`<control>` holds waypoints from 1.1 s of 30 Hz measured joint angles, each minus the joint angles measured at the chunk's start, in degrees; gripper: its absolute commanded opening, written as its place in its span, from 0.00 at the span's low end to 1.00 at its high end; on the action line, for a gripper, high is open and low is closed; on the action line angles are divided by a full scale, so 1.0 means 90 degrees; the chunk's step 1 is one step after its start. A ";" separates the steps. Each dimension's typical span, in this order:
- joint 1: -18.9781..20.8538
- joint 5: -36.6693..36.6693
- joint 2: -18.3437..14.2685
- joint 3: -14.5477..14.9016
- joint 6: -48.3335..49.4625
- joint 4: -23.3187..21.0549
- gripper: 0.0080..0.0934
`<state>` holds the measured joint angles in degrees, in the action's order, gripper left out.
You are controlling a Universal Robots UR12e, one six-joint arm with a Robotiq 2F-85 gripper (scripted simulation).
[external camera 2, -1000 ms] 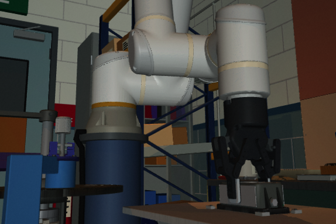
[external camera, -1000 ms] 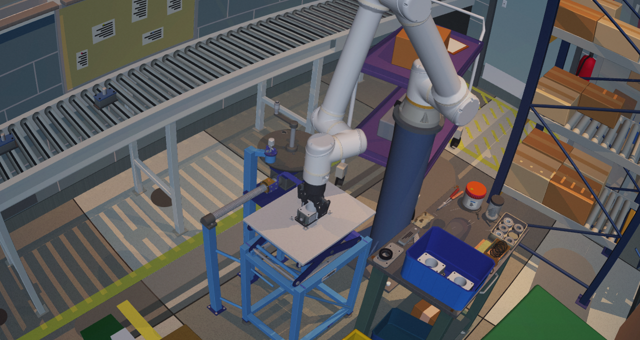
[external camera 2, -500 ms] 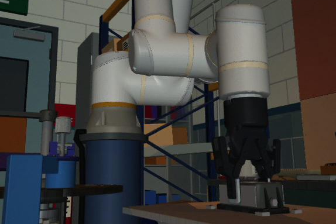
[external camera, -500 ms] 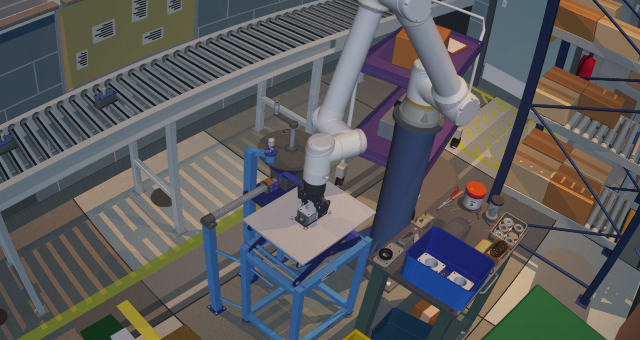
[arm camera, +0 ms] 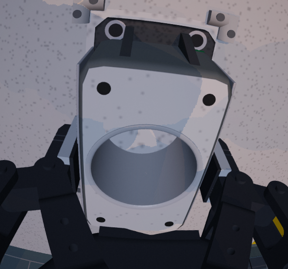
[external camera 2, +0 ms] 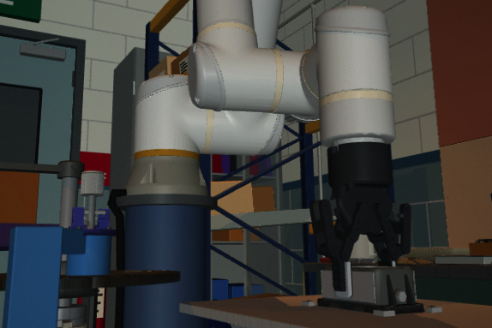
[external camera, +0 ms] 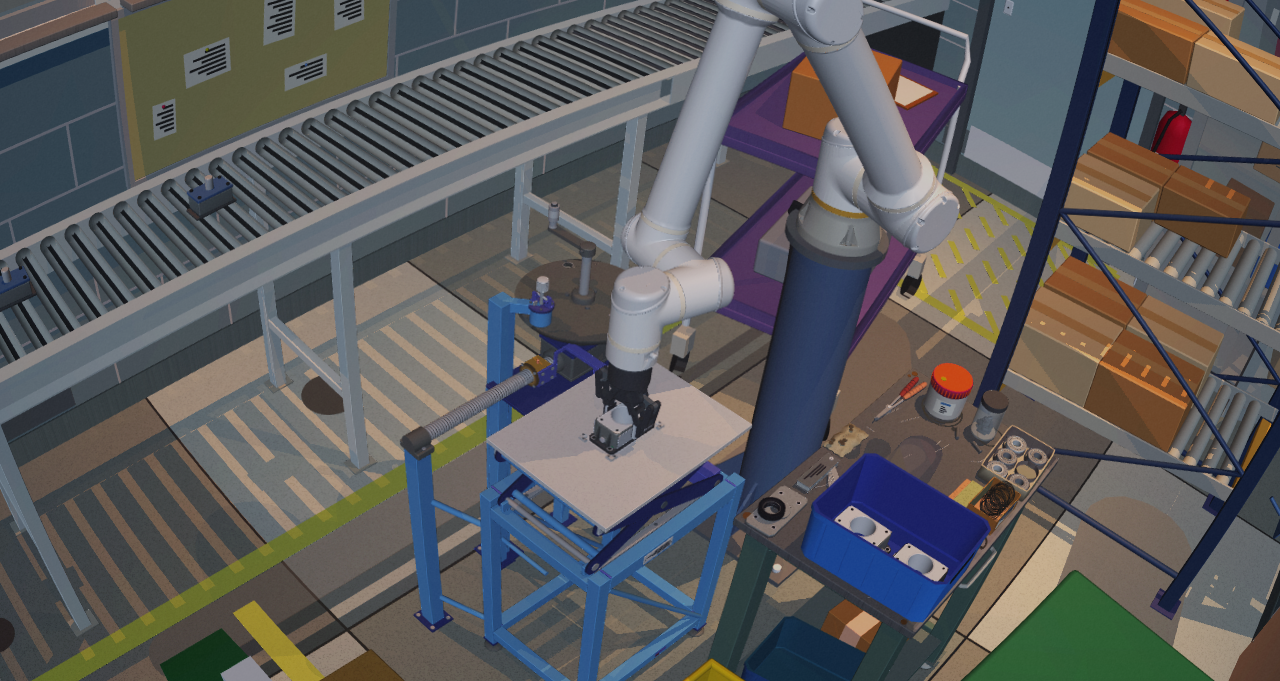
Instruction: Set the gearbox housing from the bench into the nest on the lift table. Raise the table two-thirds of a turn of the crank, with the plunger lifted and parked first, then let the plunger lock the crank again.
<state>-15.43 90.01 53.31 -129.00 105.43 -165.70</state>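
On the lift table's pale plate (external camera: 618,453) the grey gearbox housing (external camera: 611,433) sits in the nest, between small corner blocks (arm camera: 88,6). Its dark base (external camera 2: 370,304) rests flat on the plate. My gripper (arm camera: 145,171) stands straight above it, and its fingers clamp the housing's two long sides. The wrist camera looks down onto the housing's top face and its large round bore (arm camera: 143,166). Left of the plate are the crank disc (external camera: 573,306) with its upright handle, the knurled plunger (external camera 2: 92,184) in its blue bracket, and the lead screw (external camera: 474,404).
Behind the table runs a roller conveyor (external camera: 358,167) on posts. A purple cart (external camera: 806,140) stands by my blue pedestal (external camera: 806,364). To the right, the bench holds a blue bin (external camera: 895,530) with two more housings, a red-lidded jar and small parts. Shelving rises far right.
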 measured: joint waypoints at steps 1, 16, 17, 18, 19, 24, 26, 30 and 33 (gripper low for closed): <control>0.0000 0.0000 0.0000 0.0000 0.0000 0.0000 0.23; 0.0000 0.0000 0.0000 0.0000 0.0000 0.0000 0.58; 0.0000 0.0000 0.0000 0.0000 0.0000 0.0000 0.60; 0.0000 0.0000 0.0000 0.0000 0.0000 0.0000 0.63; 0.0000 0.0000 0.0000 0.0000 0.0000 0.0000 0.65; 0.0000 -0.0001 -0.0003 -0.0001 0.0000 0.0003 0.77; 0.0000 -0.0001 -0.0003 -0.0002 0.0000 0.0003 0.81; 0.0000 -0.0001 -0.0004 -0.0001 0.0000 0.0003 0.91; 0.0000 -0.0001 -0.0004 -0.0001 0.0000 0.0003 0.94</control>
<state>-15.43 90.00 53.27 -129.01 105.43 -165.67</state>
